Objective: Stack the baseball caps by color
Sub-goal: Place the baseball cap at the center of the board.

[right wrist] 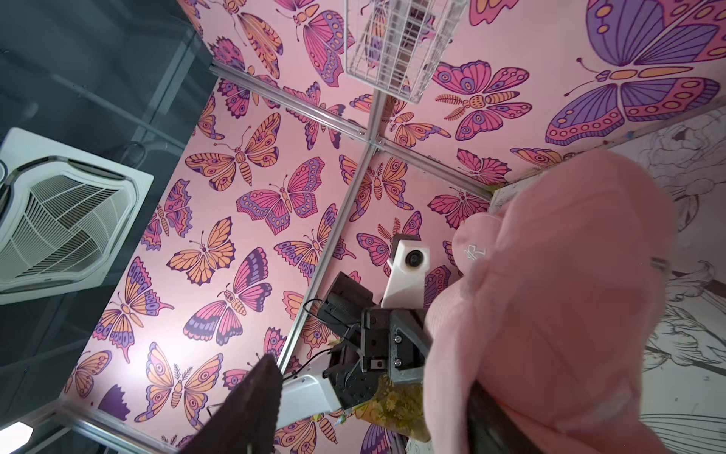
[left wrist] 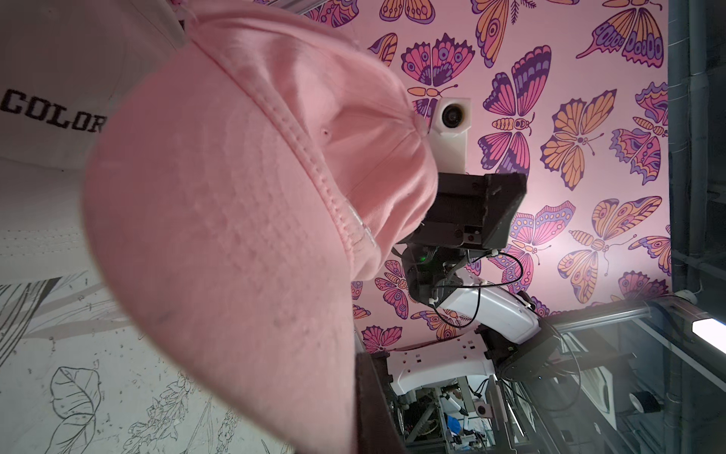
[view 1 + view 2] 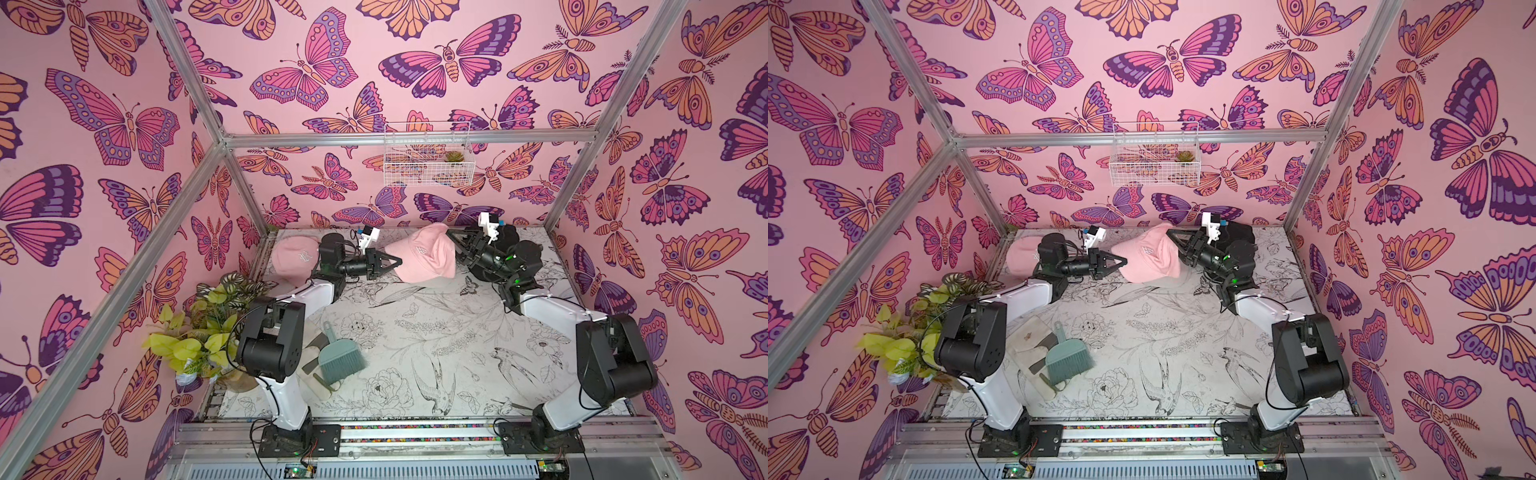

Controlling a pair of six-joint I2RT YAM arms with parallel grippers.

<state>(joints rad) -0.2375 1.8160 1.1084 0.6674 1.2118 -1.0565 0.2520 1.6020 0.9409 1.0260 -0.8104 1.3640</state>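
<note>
- left gripper [image 3: 397, 262]: clenched on the brim edge of the pink cap [image 3: 424, 254]. The brim fills the left wrist view, right against the dark finger [image 2: 373, 401].
- The pink cap hangs between the two grippers, lifted off the table [image 3: 415, 332], with a shadow under it. There is a white monogram on the front panel, its letters too small to read.
- right gripper [image 3: 454, 243]: jaws stand apart at the back of the pink cap's crown. In the right wrist view one finger [image 1: 243, 405] is bare and well off the fabric, and the other is hidden behind the cap. It has no hold.
- cream cap [image 2: 51, 78]: just beyond the left gripper's tip, behind the pink brim. Its black block lettering reads "COLOR", and the rest is covered by the pink cap.
- second pink cap [image 3: 291, 257]: behind the left gripper's wrist, resting on the table. It has a white monogram, also seen small in the right wrist view [image 1: 475, 249], unreadable.
- black caps [image 3: 1244, 232]: behind the right gripper's wrist, mostly hidden by the arm, so the count is unclear and no writing shows.
- teal hand brush [image 3: 338, 359]: well apart from both grippers, near the left arm's base, lying on pale cream fabric. No lettering is visible there.
</note>
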